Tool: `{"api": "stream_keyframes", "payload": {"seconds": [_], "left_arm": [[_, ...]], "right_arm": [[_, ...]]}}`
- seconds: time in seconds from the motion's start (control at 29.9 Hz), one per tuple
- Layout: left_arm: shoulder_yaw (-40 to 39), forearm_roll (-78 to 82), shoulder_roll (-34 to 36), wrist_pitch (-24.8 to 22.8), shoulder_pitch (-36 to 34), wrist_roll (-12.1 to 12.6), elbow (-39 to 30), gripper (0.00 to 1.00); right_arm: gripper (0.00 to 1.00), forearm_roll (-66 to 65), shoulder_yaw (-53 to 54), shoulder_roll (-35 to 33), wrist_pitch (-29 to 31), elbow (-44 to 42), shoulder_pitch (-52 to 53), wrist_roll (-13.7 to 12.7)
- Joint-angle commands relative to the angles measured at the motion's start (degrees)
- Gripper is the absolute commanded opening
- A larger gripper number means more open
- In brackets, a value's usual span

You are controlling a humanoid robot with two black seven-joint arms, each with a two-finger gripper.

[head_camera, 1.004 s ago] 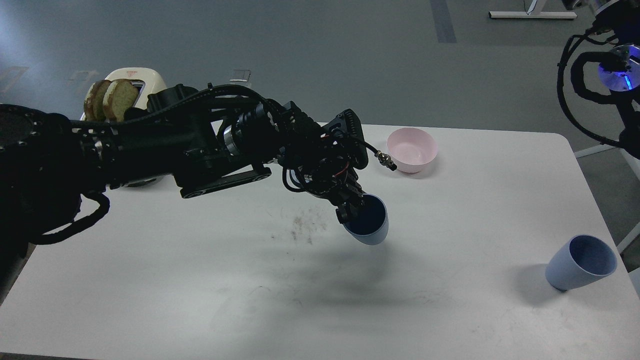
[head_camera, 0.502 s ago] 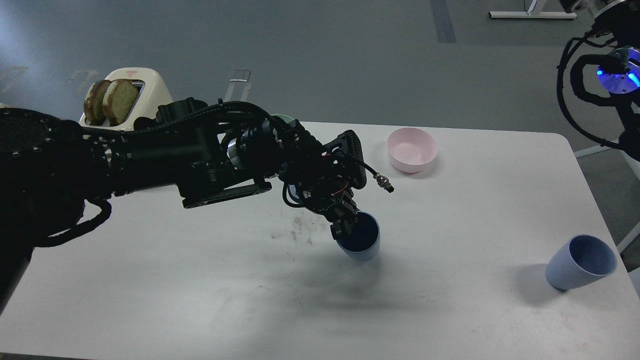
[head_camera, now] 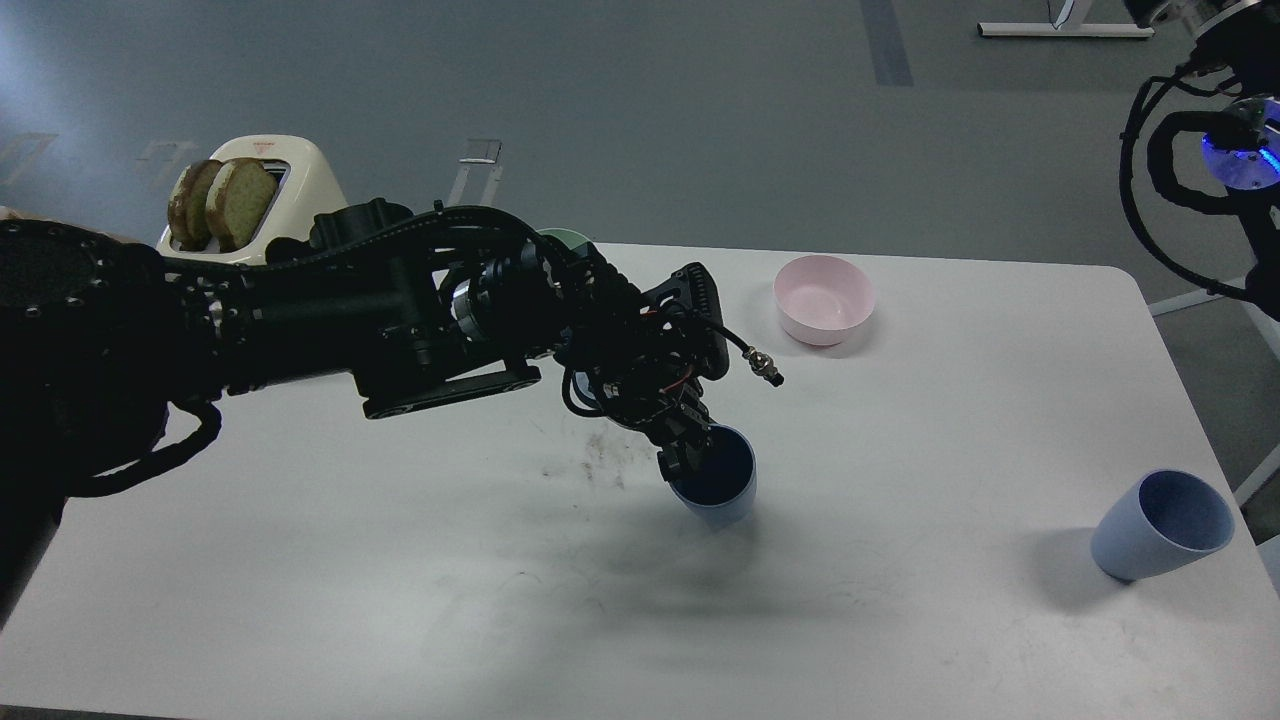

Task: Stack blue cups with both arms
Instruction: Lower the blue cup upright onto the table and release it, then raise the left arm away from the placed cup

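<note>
My left gripper is shut on the rim of one blue cup near the middle of the white table. The cup is slanted, mouth tipped up toward me, low over the tabletop; I cannot tell if its base touches. The second blue cup stands upright at the table's right front edge, mouth facing up. Of my right arm only the upper part with a blue-lit wrist ring shows at the top right; its gripper is out of view.
A pink bowl stands at the back of the table. A mint-green bowl peeks out behind my left arm. A cream toaster holding bread slices stands at the back left. Dark crumbs lie left of the held cup.
My left gripper has lowered the held cup and brought it left and toward me, keeping it slanted. The right arm and the second cup have hardly moved.
</note>
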Motion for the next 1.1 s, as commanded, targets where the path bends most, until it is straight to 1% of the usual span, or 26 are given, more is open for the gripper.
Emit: {"api": "stream_keyframes", "payload": {"seconds": [0.0, 0.2, 0.27, 0.33, 0.4, 0.43, 0.57, 0.74, 0.87, 0.94, 1.0, 1.07], "left_arm": [[0.10, 0.00, 0.23, 0.00, 0.00, 0.00, -0.16, 0.21], [0.10, -0.09, 0.32, 0.00, -0.08, 0.00, -0.24, 0.31], [0.10, -0.17, 0.32, 0.00, -0.17, 0.00, -0.33, 0.36], [0.10, -0.35, 0.32, 0.00, -0.35, 0.00, -0.33, 0.54], [0.01, -0.35, 0.41, 0.00, -0.52, 0.00, -0.33, 0.64], [0.01, -0.35, 0.49, 0.00, -0.70, 0.00, -0.33, 0.74], [-0.16, -2.63, 0.67, 0.00, -1.40, 0.00, -0.33, 0.88], [-0.69, -6.84, 1.28, 0.00, -5.35, 0.00, -0.42, 0.95], [-1.13, -12.46, 3.48, 0.00, -8.78, 0.00, -0.42, 0.96], [-2.61, -17.56, 4.97, 0.00, -10.36, 0.00, -0.42, 0.97], [-8.48, -24.22, 7.07, 0.00, -11.16, 0.00, 0.45, 0.97], [-12.27, -26.70, 8.48, 0.00, -10.90, 0.00, 0.98, 0.97]], "right_arm": [[1.00, 0.00, 0.00, -0.06, 0.00, -0.01, -0.10, 0.00], [1.00, 0.00, 0.00, -0.06, 0.00, -0.01, -0.10, 0.00], [1.00, 0.00, 0.00, -0.06, 0.00, -0.01, -0.10, 0.00], [1.00, 0.00, 0.00, -0.06, 0.00, 0.08, -0.10, 0.00], [1.00, 0.00, 0.00, -0.06, 0.00, -0.01, -0.10, 0.00], [1.00, 0.00, 0.00, -0.14, 0.00, -0.01, -0.10, 0.00], [1.00, 0.00, 0.00, -0.15, 0.00, -0.01, -0.10, 0.00], [1.00, 0.00, 0.00, -1.11, 0.00, 0.08, -0.53, 0.00], [1.00, 0.09, 0.00, -3.13, 0.00, 0.69, -0.54, 0.00], [1.00, 0.00, -0.08, -4.71, 0.00, 1.92, -1.15, 0.00], [1.00, -0.09, -1.39, -7.16, 0.00, 4.20, -2.20, 0.00], [1.00, -0.09, -2.54, -8.75, 0.00, 5.61, -2.55, 0.00]]}}
